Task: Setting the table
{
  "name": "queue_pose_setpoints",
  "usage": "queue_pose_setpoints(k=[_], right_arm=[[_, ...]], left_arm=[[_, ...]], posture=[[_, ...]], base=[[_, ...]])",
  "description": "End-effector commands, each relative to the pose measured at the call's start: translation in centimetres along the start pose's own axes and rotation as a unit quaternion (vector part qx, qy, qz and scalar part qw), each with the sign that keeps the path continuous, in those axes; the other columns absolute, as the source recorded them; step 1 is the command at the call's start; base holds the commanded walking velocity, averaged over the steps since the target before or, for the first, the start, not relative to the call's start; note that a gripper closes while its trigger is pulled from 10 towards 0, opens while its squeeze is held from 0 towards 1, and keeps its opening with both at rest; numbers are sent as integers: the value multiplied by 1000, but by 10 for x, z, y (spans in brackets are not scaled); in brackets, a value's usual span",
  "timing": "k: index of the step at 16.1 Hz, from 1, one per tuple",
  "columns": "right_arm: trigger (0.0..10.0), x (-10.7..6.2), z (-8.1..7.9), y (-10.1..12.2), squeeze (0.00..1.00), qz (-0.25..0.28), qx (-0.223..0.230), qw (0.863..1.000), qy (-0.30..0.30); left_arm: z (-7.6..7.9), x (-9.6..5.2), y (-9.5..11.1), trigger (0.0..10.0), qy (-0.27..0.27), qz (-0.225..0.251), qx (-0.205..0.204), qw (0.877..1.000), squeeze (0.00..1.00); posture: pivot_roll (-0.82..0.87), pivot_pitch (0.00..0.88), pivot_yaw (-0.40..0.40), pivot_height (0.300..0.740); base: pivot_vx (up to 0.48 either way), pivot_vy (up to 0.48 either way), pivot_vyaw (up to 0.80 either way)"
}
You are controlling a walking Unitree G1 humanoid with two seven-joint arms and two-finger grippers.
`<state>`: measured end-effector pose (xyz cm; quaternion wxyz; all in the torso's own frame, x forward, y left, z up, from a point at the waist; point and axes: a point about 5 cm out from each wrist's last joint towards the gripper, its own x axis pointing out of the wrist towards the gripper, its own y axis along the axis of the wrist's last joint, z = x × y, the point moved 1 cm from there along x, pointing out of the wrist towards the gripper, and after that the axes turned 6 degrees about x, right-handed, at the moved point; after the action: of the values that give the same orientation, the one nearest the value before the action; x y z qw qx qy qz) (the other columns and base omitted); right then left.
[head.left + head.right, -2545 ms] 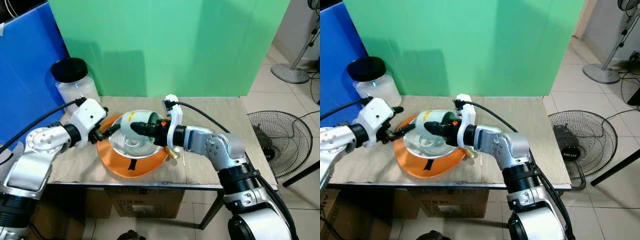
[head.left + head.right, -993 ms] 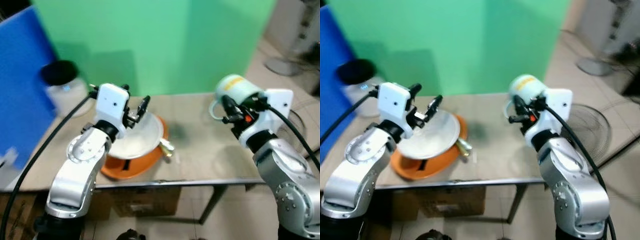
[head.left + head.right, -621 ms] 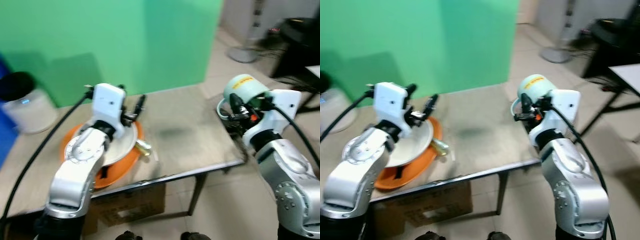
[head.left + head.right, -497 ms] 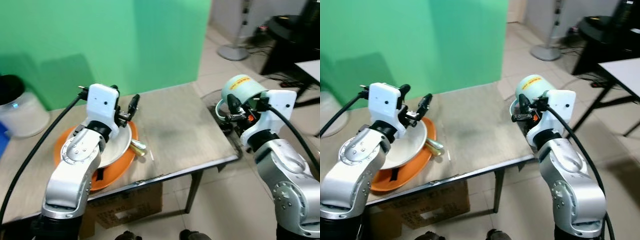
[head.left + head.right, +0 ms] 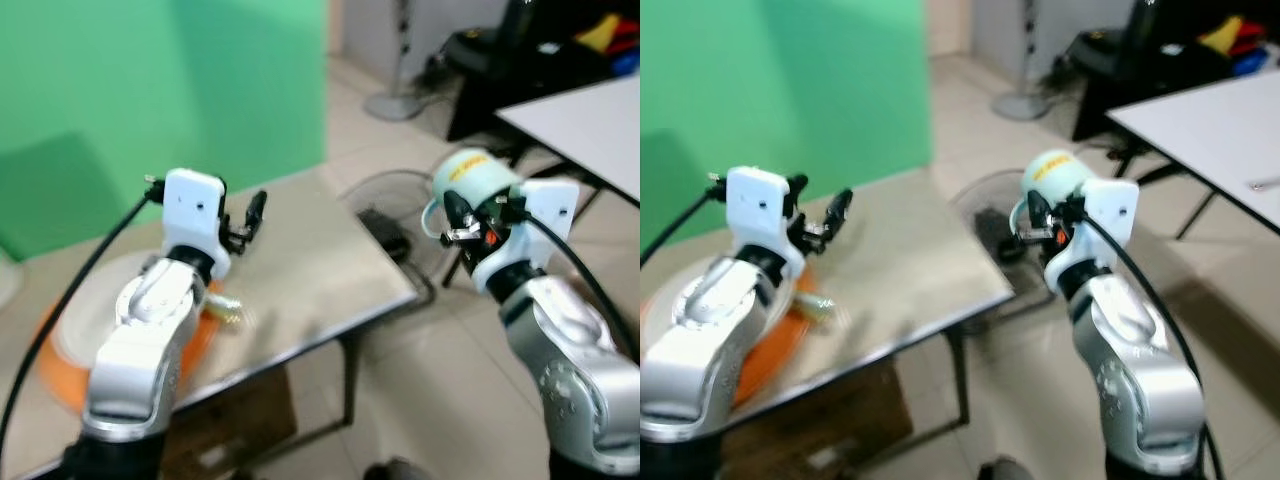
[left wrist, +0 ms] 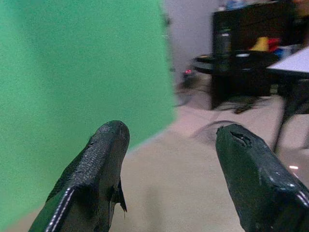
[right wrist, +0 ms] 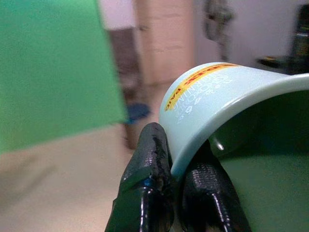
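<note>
right gripper pinches rim of pale green mug, off the bench; left gripper wide, empty.

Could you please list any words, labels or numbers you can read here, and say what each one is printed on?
Pale green mug, held by its rim in the right claw: white lettering under a yellow band with red letters, all too blurred to read.
Head views: the yellow label on the mug is unreadable too.
Nothing else carries text.

Bright, even light; views motion-blurred, perhaps worst at the left edge.
</note>
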<state>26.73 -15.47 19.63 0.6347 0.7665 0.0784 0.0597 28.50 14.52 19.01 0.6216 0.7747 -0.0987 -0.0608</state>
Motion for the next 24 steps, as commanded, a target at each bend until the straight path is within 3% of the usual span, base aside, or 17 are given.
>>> queue_pose_setpoints(k=[1,3,10,12,19,24], right_arm=[[10000,1,-1,-4,0,-8,-14,1000,-2],[10000,3,-2,-3,0,2,-36,999,-5],[10000,3,11,-6,0,2,-34,998,-57],[10000,3,12,-8,0,-2,-70,996,-59],[10000,-1,9,-11,0,-10,-45,998,-48],[10000,-5,12,-13,0,-13,-30,997,-64]], left_arm=[[-6,-1,0,10000,16,0,-1,1000,0],[-9,-2,0,10000,30,-1,0,1000,0],[-6,0,0,10000,34,-3,-1,999,0],[-5,0,-1,10000,31,-5,2,1000,0],[-1,3,0,10000,21,-5,5,1000,0],[1,5,0,10000,11,-5,5,1000,0]], posture=[[79,0,44,740],[79,0,39,740],[72,0,40,740],[72,0,41,740],[56,0,52,740],[41,0,65,740]], base=[[0,0,-763],[0,0,-716],[0,-303,-64],[0,-382,0],[0,-382,0],[0,-383,-800]])
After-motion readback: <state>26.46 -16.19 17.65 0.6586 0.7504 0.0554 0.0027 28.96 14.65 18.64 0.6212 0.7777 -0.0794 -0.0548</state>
